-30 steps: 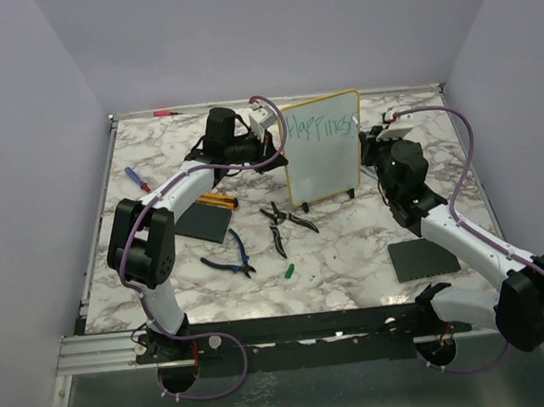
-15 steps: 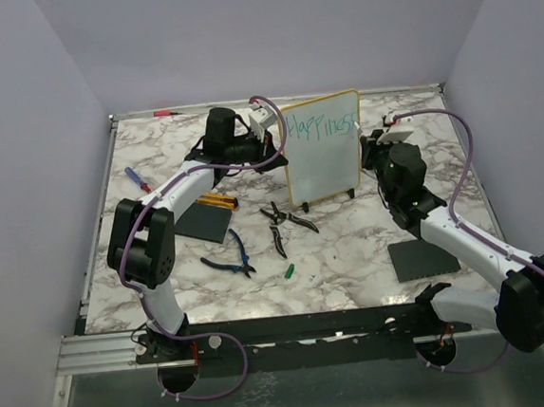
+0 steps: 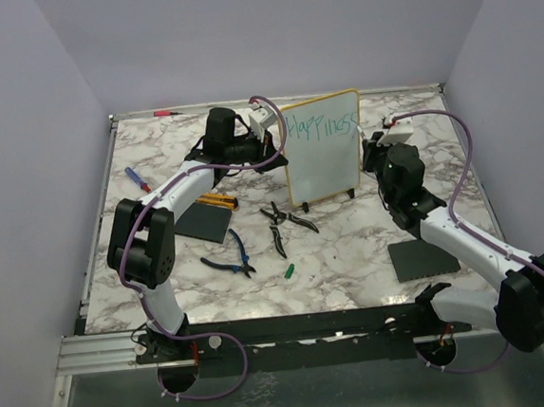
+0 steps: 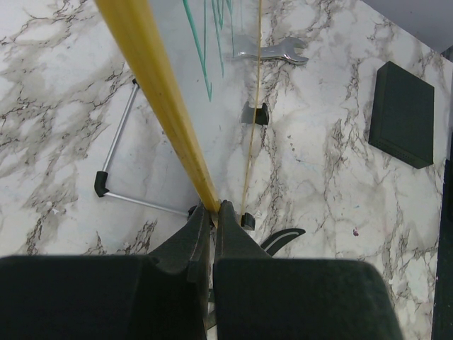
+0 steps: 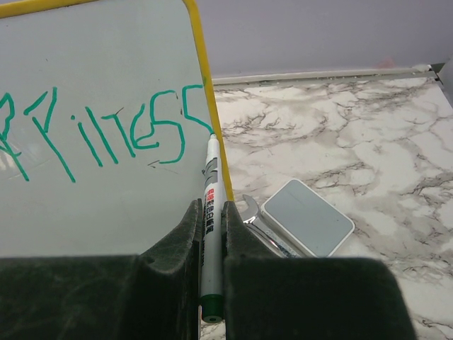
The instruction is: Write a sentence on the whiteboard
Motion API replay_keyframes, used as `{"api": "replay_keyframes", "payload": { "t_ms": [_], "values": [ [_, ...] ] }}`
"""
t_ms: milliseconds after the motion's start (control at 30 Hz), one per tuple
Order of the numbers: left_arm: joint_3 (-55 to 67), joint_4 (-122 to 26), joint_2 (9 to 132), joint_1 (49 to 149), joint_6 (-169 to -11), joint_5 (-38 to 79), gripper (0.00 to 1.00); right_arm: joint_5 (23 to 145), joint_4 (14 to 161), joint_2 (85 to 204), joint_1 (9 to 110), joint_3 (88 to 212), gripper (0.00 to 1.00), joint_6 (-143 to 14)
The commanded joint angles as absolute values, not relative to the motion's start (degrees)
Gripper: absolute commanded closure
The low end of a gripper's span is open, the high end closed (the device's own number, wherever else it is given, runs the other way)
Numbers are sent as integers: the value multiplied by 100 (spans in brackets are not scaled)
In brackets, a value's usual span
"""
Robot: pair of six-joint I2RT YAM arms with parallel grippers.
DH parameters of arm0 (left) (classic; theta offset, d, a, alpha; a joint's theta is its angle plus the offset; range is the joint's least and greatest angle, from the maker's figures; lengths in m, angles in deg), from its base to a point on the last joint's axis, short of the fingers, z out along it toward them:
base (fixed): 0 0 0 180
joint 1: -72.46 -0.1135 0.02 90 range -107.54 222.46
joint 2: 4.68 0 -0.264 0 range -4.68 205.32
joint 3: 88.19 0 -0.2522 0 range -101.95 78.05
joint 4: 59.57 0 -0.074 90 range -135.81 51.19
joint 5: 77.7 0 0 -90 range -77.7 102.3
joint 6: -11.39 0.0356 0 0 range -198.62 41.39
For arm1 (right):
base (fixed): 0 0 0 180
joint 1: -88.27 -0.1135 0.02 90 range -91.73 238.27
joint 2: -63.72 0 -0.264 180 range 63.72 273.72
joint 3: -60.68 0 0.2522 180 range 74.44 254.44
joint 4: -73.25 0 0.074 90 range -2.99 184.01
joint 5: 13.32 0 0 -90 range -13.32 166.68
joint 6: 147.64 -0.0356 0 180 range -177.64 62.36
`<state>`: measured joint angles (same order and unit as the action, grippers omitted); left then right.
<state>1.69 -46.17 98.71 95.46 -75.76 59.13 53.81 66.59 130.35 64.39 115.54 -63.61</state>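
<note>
The whiteboard [image 3: 323,151], white with a yellow rim and black feet, stands upright at the back middle of the table. Teal-green writing [image 3: 320,126] on its top line reads "Happiness"; only that one line shows. My left gripper [image 4: 213,207] is shut on the board's yellow left rim [image 4: 154,85], holding it from the left. My right gripper [image 5: 211,207] is shut on a white marker [image 5: 211,212] with a green end. The marker's tip touches the board at the last "s" [image 5: 185,120], by the right rim.
Black pliers [image 3: 288,223], blue-handled pliers [image 3: 229,257], a green cap [image 3: 288,272], two dark grey pads [image 3: 202,222] [image 3: 423,259], a blue-red screwdriver [image 3: 136,179] and a red marker [image 3: 164,112] lie on the marble table. A wrench [image 5: 248,212] and small white box [image 5: 307,216] lie beside the board.
The right gripper has moved the marker slightly rightward and down along the top line; the last letters of "Happiness" now show. The left arm and board have not moved.
</note>
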Motion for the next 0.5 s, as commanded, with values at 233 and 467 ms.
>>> {"api": "replay_keyframes", "payload": {
  "t_ms": [233, 467],
  "values": [
    [212, -4642, 9711, 9576, -7364, 5862, 100, 6126, 6830, 13033, 6477, 11356, 99, -6295],
    [220, -4642, 9725, 9580, -7363, 5863, 100, 6240, 6825, 12997, 6470, 11305, 100, -6309]
  ]
}}
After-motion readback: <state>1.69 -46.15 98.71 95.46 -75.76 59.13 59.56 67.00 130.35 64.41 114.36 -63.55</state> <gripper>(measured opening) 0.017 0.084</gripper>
